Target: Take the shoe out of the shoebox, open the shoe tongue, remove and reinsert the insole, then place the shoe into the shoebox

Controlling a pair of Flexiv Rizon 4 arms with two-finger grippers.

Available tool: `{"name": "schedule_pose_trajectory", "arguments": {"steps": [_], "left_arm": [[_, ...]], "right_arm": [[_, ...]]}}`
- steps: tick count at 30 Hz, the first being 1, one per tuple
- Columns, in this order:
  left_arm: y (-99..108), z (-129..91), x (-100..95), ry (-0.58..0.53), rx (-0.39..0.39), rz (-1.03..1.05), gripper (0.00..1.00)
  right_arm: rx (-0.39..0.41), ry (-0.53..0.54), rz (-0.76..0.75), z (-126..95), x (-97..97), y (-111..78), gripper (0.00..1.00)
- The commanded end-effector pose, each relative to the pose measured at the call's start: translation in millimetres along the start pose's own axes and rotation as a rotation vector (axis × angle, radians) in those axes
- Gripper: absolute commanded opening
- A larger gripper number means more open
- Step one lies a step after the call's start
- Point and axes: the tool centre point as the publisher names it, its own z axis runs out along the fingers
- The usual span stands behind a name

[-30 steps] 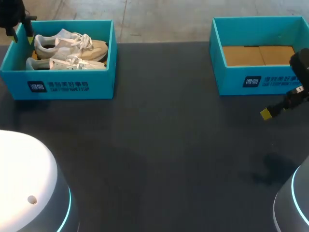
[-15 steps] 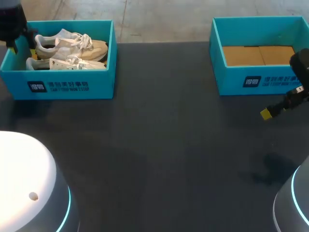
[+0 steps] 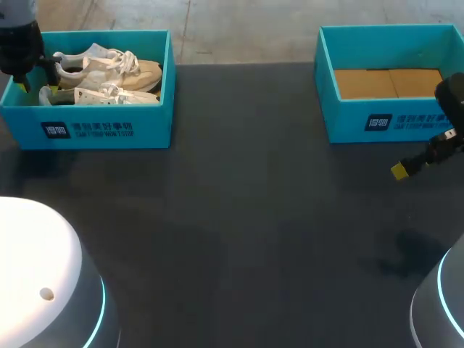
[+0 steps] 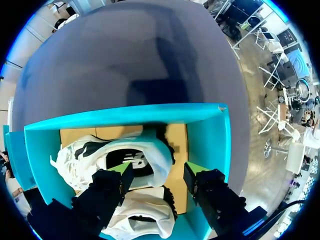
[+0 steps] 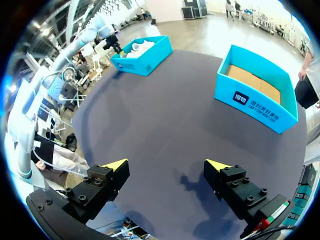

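Two pale sneakers lie side by side in the teal shoebox (image 3: 109, 127) at the table's far left: the far shoe (image 3: 109, 65) and the near shoe (image 3: 101, 94). My left gripper (image 3: 38, 81) hangs open inside the box's left end, at the heels. In the left wrist view its fingers (image 4: 157, 175) stand apart over the heel of one shoe (image 4: 125, 157), one tip above that shoe and the other above the cardboard floor; the second shoe (image 4: 142, 210) lies under the gripper. My right gripper (image 3: 401, 170) is open over the table's right side, holding nothing (image 5: 166, 165).
A second teal box (image 3: 384, 119) with only a cardboard floor stands at the far right, just beyond my right gripper. Dark tabletop (image 3: 239, 217) stretches between the two boxes. In the right wrist view the bare box (image 5: 255, 92) lies ahead.
My left gripper has come down and rightward into the shoebox toward the heels, and its fingers have spread wider. The right arm has not moved.
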Motion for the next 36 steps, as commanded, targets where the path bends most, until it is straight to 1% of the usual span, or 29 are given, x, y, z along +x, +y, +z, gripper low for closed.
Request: {"name": "schedule_pose_trajectory", "arguments": {"steps": [1,4,12,18,20,25,28,30,34,36], "left_arm": [[4,12,-0.3,-0.003,0.003,0.008,0.68],[5,19,-0.1,-0.003,0.006,0.009,0.73],[9,35,0.6,0.003,-0.002,-0.002,0.76],[12,47,1.5,0.007,0.004,-0.013,0.75],[14,51,2.2,0.01,0.006,-0.019,0.72],[17,60,4.8,0.007,0.009,-0.025,0.69],[18,64,4.9,0.008,0.01,-0.03,0.73],[18,67,5.0,0.008,0.013,-0.031,0.73],[18,73,4.9,0.013,0.021,-0.033,0.73],[18,75,4.9,0.016,0.023,-0.031,0.71]], "right_arm": [[0.0,-0.001,0.001,1,0.4,-0.2,1.0],[0.0,-0.001,0.001,1,0.4,-0.2,1.0],[0.0,-0.001,0.001,1,0.4,-0.2,1.0],[0.0,-0.001,0.001,1,0.4,-0.2,1.0],[0.0,-0.001,0.001,1,0.4,-0.2,1.0],[0.0,-0.001,0.001,1,0.4,-0.2,1.0],[0.0,-0.001,0.001,1,0.4,-0.2,1.0],[0.0,-0.001,0.001,1,0.4,-0.2,1.0],[0.0,-0.001,0.001,1,0.4,-0.2,1.0],[0.0,-0.001,0.001,1,0.4,-0.2,1.0]]}}
